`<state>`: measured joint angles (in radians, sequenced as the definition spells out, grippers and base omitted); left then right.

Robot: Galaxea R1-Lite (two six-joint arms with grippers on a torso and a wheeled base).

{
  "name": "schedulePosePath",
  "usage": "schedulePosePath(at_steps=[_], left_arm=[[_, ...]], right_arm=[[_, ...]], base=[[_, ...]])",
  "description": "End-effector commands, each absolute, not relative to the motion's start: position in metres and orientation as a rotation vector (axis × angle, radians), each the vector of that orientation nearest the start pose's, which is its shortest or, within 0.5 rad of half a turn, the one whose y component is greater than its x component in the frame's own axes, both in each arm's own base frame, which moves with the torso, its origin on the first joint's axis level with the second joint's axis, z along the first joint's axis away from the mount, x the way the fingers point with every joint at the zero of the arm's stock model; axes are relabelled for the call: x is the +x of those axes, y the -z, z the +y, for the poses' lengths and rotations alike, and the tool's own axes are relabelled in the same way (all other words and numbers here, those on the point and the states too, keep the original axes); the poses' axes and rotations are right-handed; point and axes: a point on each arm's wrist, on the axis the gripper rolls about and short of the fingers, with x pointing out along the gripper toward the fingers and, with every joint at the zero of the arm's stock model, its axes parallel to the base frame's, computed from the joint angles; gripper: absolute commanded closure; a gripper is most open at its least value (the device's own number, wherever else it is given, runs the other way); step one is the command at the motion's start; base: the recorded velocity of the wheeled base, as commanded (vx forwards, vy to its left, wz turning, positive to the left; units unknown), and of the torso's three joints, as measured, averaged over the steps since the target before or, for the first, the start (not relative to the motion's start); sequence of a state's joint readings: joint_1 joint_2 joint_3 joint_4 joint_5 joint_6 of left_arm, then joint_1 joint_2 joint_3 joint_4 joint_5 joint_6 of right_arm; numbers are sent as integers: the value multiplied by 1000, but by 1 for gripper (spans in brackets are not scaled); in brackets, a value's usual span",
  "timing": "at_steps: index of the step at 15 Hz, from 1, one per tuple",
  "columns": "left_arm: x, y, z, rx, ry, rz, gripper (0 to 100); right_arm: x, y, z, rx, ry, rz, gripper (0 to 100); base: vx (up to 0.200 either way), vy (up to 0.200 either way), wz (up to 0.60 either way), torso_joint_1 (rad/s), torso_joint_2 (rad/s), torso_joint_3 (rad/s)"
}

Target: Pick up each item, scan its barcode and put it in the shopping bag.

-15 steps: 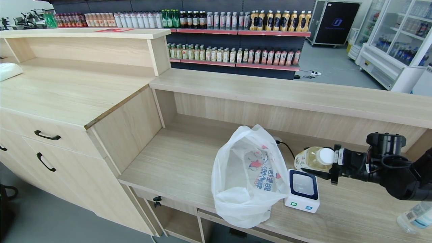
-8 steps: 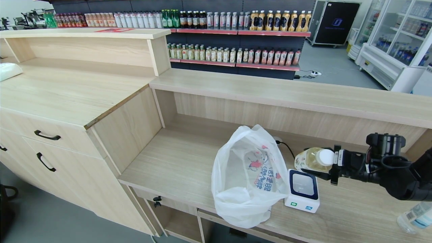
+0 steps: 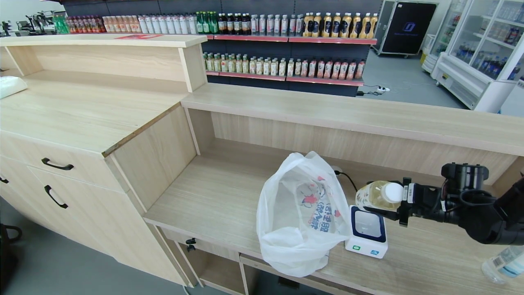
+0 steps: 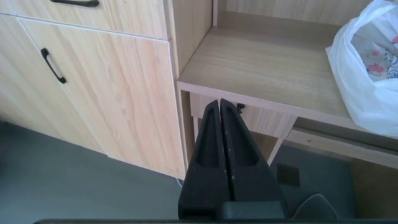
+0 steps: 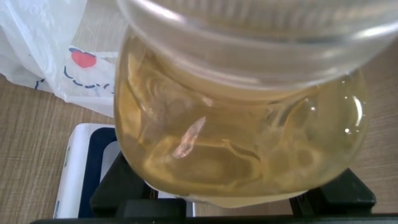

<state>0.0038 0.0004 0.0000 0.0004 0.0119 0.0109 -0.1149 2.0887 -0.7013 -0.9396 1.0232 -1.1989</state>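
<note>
Your right pincer point(image 3: 403, 196) grips a bottle point(image 3: 374, 196) close over the scanner point(image 3: 367, 231); by my reckoning, bagging it in the bag point(image 3: 299, 213) comes next. A second bottle point(image 3: 504, 264) waits on the right, and your left pincer point(image 4: 222, 124) is closed and empty.

Drink shelves point(image 3: 286, 39) behind wooden counter point(image 3: 213, 192)

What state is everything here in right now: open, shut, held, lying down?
Shopping bag: standing on the counter, mouth open.
Bottle: capped, held on its side over the scanner.
Scanner: sitting on the counter beside the shopping bag.
Right gripper: jaws shut on the bottle.
Left gripper: jaws shut, empty.
Drawers: closed.
</note>
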Motion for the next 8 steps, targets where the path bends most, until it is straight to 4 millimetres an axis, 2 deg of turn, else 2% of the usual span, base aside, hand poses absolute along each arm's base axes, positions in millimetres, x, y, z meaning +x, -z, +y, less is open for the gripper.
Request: schedulePosePath(at_steps=[1, 8], left_arm=[[-23, -75, 0, 11, -17, 0, 100], [-23, -75, 0, 11, -17, 0, 100]], right_arm=[[338, -61, -20, -850, -988, -185, 100], [342, -58, -20, -855, -990, -185, 100]], base=[[0, 0, 0, 0, 0, 0], [0, 0, 0, 0, 0, 0]])
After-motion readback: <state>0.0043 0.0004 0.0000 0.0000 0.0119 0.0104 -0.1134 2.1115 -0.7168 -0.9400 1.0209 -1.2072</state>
